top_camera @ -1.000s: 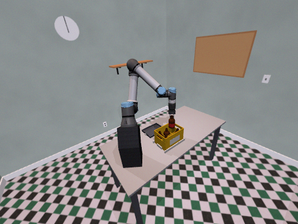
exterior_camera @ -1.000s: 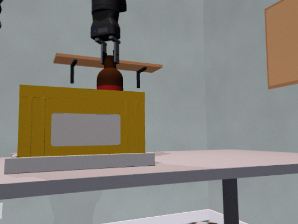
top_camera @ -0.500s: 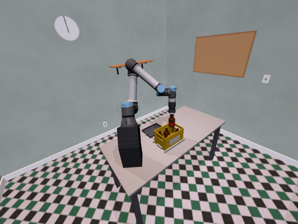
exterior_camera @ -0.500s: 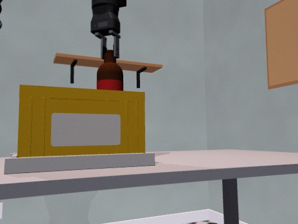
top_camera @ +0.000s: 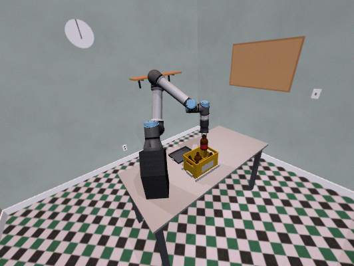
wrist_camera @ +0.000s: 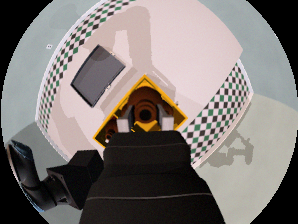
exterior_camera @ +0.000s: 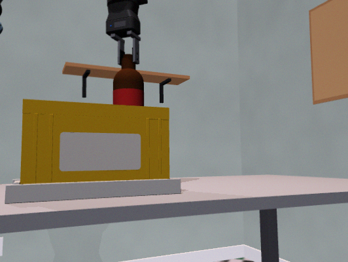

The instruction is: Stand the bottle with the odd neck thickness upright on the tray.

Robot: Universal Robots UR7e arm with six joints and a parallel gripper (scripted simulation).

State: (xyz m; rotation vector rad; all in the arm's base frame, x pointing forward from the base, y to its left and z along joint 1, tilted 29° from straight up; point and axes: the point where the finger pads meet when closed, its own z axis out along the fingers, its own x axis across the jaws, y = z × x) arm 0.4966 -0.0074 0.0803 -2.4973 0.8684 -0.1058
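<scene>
Pale and matt, the table (top_camera: 233, 143) (exterior_camera: 294, 188) (wrist_camera: 200, 40) spreads below our fingers and bears everything we must not disturb. Directly beneath them stands the yellow crate (top_camera: 191, 170) (exterior_camera: 98, 119) (wrist_camera: 118, 109), level, its walls around the lower part of the bottle we are lifting. We do well to draw straight up and slowly, so that the glass doesn't catch a divider or rim and drag the loose crate along. Off to one side of the fingers, and lower, lies the dark tray (top_camera: 179, 155) (wrist_camera: 97, 75), flat and just beside the crate; we should start across only once the bottle's base is well above the rim. The brown bottle with the red label (top_camera: 203, 143) (exterior_camera: 128, 82) (wrist_camera: 145, 114) hangs upright under the gripper (top_camera: 204, 134) (exterior_camera: 128, 62) (wrist_camera: 145, 111), whose fingers are closed on its neck. Below them, the other bottles (top_camera: 197, 157) (wrist_camera: 110, 134) we can make out remain in the crate. Smallest of all is the neck's difference in thickness: we cannot tell by eye whether this is the odd one, so we should judge it before setting it down.

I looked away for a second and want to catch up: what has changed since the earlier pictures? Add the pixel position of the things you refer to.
The gripper (exterior_camera: 128, 59) (wrist_camera: 145, 111) has risen, carrying the held bottle (top_camera: 203, 145) (exterior_camera: 128, 82) (wrist_camera: 145, 114) higher; more of its red label now shows above the crate (top_camera: 207, 165) (exterior_camera: 42, 147) (wrist_camera: 120, 111). The grip on its neck was already there. The crate and the tray (top_camera: 176, 157) (wrist_camera: 98, 75) look unmoved.
</scene>
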